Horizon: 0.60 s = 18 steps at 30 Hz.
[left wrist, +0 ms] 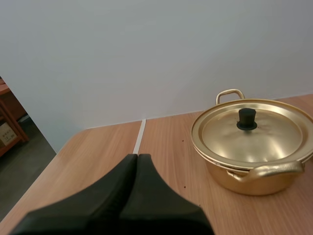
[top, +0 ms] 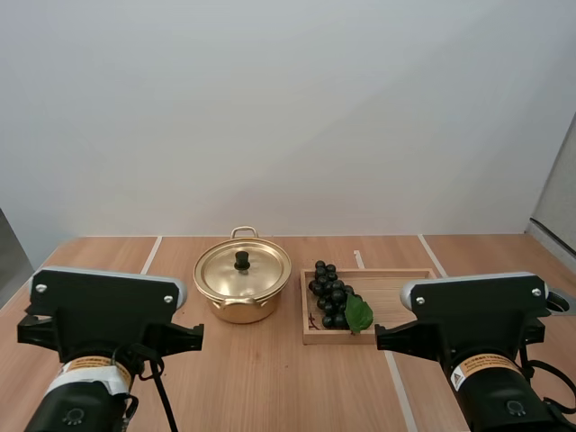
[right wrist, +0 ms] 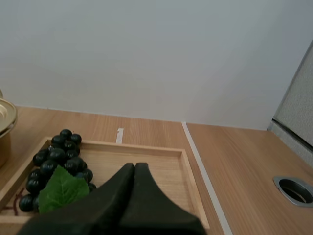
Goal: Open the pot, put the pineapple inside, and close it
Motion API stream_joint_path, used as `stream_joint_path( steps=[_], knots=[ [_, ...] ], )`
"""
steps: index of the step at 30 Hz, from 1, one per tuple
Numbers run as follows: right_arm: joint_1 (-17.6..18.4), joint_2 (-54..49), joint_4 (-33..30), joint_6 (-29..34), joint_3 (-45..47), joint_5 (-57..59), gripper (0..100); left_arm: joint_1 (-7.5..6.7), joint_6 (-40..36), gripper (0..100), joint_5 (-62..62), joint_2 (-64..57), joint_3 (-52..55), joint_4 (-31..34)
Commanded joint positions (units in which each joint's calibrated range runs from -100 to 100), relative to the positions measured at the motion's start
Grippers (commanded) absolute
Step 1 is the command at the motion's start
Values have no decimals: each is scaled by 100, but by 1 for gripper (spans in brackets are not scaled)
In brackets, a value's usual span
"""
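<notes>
1. Tabletop (top: 270, 387): light wood grain, crossed by thin white lines (top: 151, 255). A plain pale wall (top: 288, 108) stands right behind its far edge.
2. Pot (top: 241, 309): gold metal, mid-table. The lid (top: 256, 274) is seated on it, with a black knob (top: 242, 260) upright at its middle. One loop handle points to the wall, the other toward the arms.
3. Wooden tray (top: 400, 288): just right of the pot, with a narrow strip of bare wood between them. The fruit on hand is a bunch of grapes (top: 328, 290), dark, with a green leaf (top: 358, 313). It lies in the tray's left end, the end nearest the pot. The tray's right part shows bare board.
4. Left gripper (left wrist: 137, 156): fingers pressed together into one dark wedge, holding nothing. The pot sits ahead and to its right, well apart.
5. Right gripper (right wrist: 134, 165): likewise closed on nothing, aimed at the tray from its near side, with the grapes ahead to its left.
6. Room to move: open wood left of the pot and in front of it. Right of the tray, more open wood runs to a round metal-rimmed hole (right wrist: 295, 190).
</notes>
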Motion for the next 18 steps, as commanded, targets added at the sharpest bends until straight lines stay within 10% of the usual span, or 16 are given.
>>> stream_joint_path(
  steps=[1,18],
  knots=[
    [17,-35,-53,-32,52,267,0,6,-39,0,-73,-36,206,8],
    [17,-35,146,-32,52,1276,0,189,-166,0,103,-36,467,-3]
  ],
)
